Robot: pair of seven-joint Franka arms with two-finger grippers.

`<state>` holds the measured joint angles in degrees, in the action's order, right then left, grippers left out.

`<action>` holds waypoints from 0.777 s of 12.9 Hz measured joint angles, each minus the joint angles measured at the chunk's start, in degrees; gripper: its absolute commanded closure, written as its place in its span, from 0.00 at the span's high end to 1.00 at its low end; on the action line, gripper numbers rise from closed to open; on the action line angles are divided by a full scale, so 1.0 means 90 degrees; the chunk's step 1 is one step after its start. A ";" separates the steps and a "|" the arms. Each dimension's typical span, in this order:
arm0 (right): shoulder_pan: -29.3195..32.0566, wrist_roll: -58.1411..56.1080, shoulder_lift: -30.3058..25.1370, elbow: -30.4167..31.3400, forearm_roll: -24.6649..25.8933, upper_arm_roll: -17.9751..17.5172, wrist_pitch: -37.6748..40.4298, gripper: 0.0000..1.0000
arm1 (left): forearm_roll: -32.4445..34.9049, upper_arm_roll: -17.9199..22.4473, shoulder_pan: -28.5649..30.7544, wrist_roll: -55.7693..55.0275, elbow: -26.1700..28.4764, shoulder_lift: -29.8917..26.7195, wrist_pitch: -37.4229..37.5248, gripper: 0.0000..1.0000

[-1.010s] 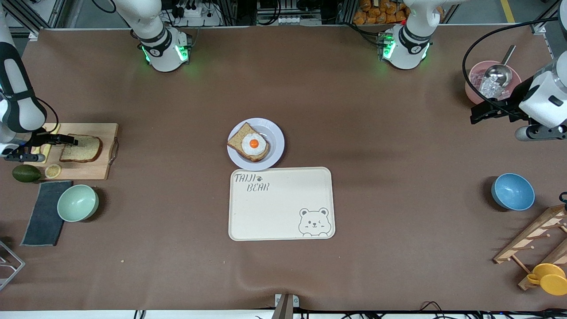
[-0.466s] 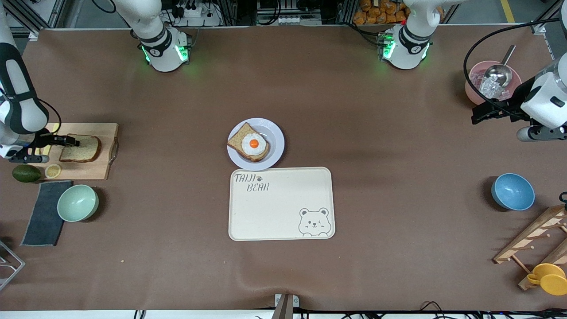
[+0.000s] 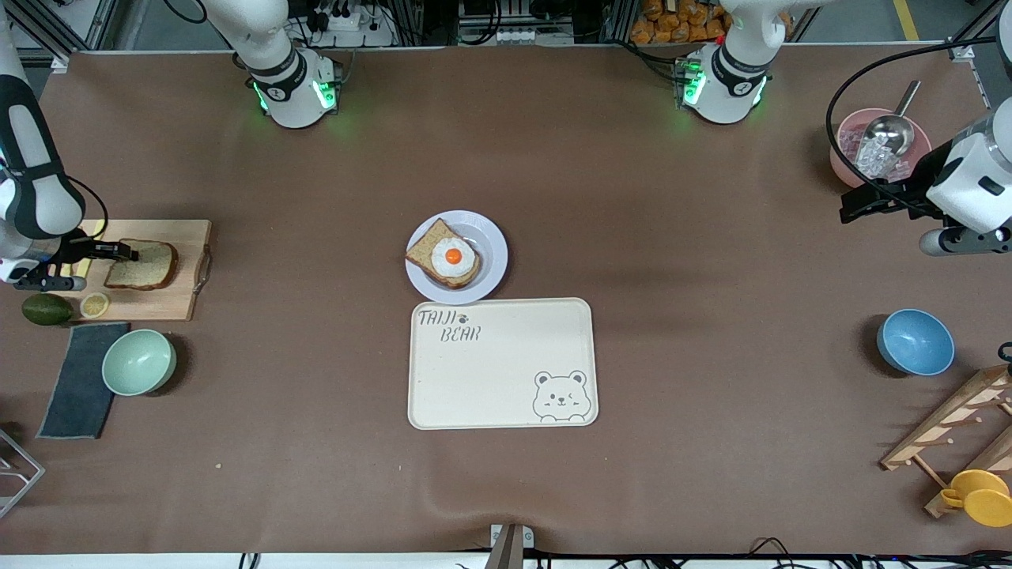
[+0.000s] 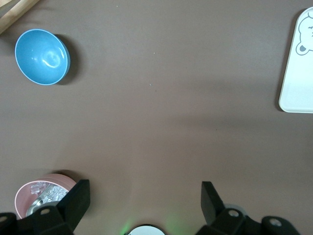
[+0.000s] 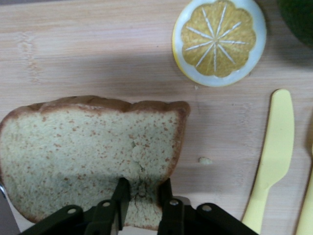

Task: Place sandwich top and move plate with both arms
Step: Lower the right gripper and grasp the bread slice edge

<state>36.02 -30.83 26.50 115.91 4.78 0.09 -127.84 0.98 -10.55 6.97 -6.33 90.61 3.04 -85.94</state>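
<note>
The sandwich top (image 3: 150, 265), a plain wholemeal slice, lies on the wooden cutting board (image 3: 186, 300) at the right arm's end of the table. My right gripper (image 3: 125, 252) is shut on the slice's edge; in the right wrist view the fingers (image 5: 120, 193) pinch the bread (image 5: 88, 152). The lavender plate (image 3: 492, 265) sits mid-table and holds an egg-topped slice (image 3: 451, 257). My left gripper (image 3: 850, 207) is open and empty over bare table beside the pink bowl (image 3: 844, 150); its fingers (image 4: 78, 198) stand wide apart.
The cream bear tray (image 3: 502, 371) lies just nearer the camera than the plate. A lemon slice (image 3: 94, 304), avocado (image 3: 46, 309), yellow knife (image 5: 271, 156), green bowl (image 3: 139, 362) and dark cloth (image 3: 79, 379) are by the board. A blue bowl (image 3: 915, 341) and wooden rack (image 3: 961, 427) are at the left arm's end.
The right gripper and the pinched bread slice have shifted slightly toward the right arm's end of the board. The left arm has barely moved.
</note>
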 measured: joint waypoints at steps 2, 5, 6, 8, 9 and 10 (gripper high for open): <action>-0.0002 -0.0002 0.0005 -0.0176 0.0017 0.0014 0.0096 0.00 | 0.0000 0.0000 0.0001 0.0000 0.0013 0.0006 -0.0014 1.00; -0.0079 -0.0002 0.0008 -0.0423 0.0017 -0.0003 0.0321 0.00 | 0.0000 0.0000 0.0016 0.0000 0.0052 0.0010 -0.0054 1.00; -0.0107 -0.0002 0.0009 -0.0469 0.0017 -0.0003 0.0361 0.00 | 0.0000 0.0000 0.0021 0.0000 0.0062 0.0010 -0.0074 1.00; -0.0137 -0.0001 0.0009 -0.0508 -0.0009 -0.0024 0.0404 0.00 | 0.0000 0.0000 0.0024 0.0000 0.0073 0.0010 -0.0106 1.00; -0.0140 0.0001 0.0010 -0.0520 -0.0050 -0.0039 0.0448 0.00 | 0.0000 0.0000 0.0026 0.0000 0.0080 0.0010 -0.0111 1.00; -0.0143 0.0001 0.0010 -0.0564 -0.0138 -0.0052 0.0557 0.00 | 0.0000 0.0000 0.0026 0.0000 0.0091 0.0010 -0.0112 1.00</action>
<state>34.73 -30.82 26.59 110.83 3.54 -0.38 -122.82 0.98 -10.55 7.21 -6.33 91.43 3.13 -86.95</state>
